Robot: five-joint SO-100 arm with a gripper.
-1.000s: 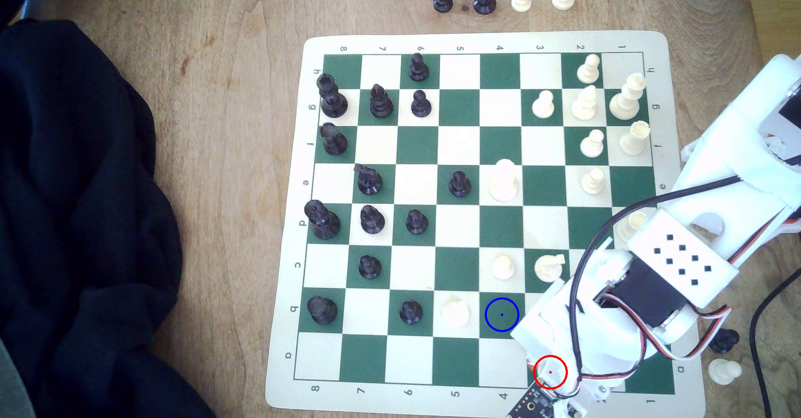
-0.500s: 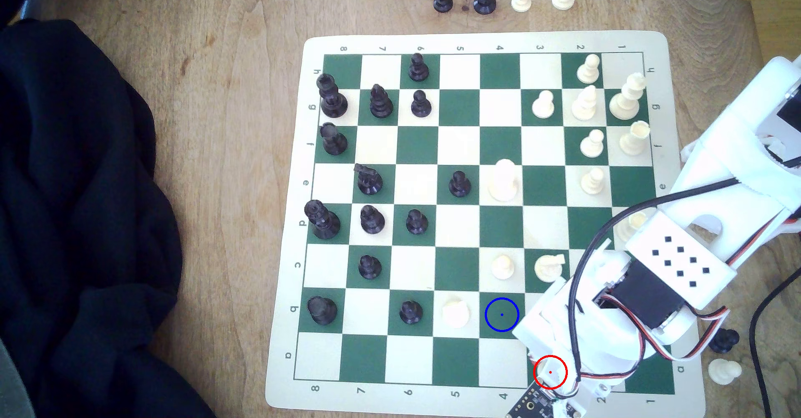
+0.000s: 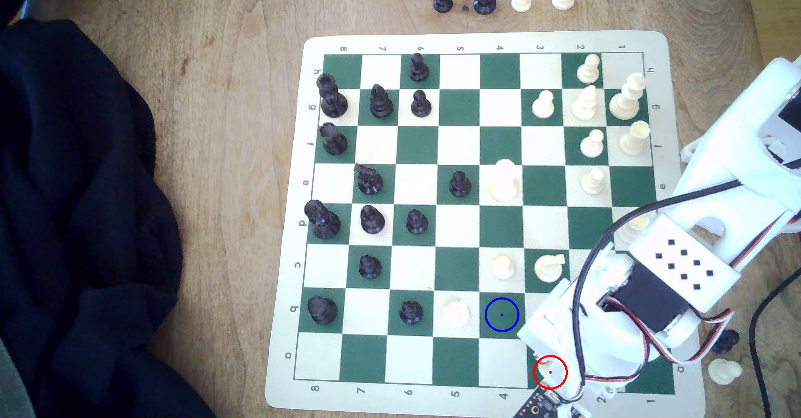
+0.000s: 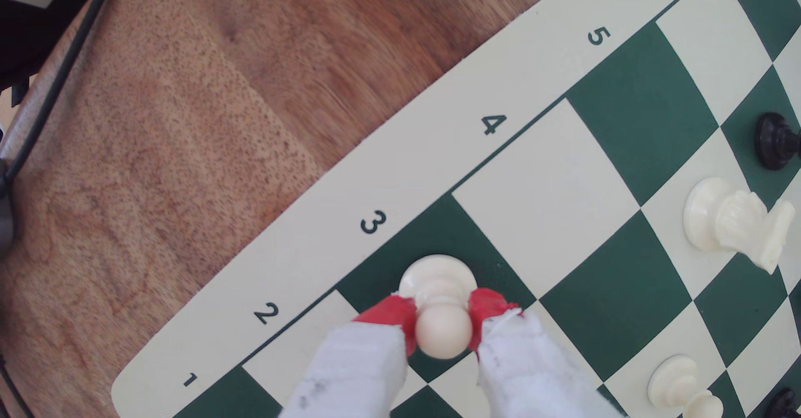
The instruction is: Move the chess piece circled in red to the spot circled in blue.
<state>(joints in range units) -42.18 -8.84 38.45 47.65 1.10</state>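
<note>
Pawns like this one look light and hard, moulded plastic with a smooth, slippery ball head, so I judge the narrow neck under the head is the place to pinch it; a grip on the ball itself could squirt it out.

Going left to right in the exterior view: a dark cloth (image 3: pixel 86 210) lies heaped on the bench (image 3: pixel 242 97) at the far left, well apart from the board (image 3: pixel 477 39). Further right, the spot (image 3: pixel 502 314) is a green square, bare, with a white knight (image 3: pixel 455 312) just beside it on its left. Diagonally right of it and nearer the board's near edge sits the chess piece (image 3: pixel 547 368) on its red-ringed green square, partly covered by the arm.

In the wrist view the gripper (image 4: pixel 442 318) is clamped on the chess piece (image 4: pixel 443 327): its red-padded fingertips (image 4: pixel 396 314) press in from either side at neck level, just under the ball. The base seems to rest on the square, though I cannot be sure.

The arm reaches in from the exterior view's right, stretched low across the board's near right corner, wrist bent down so the gripper comes at the pawn steeply from above.
</note>
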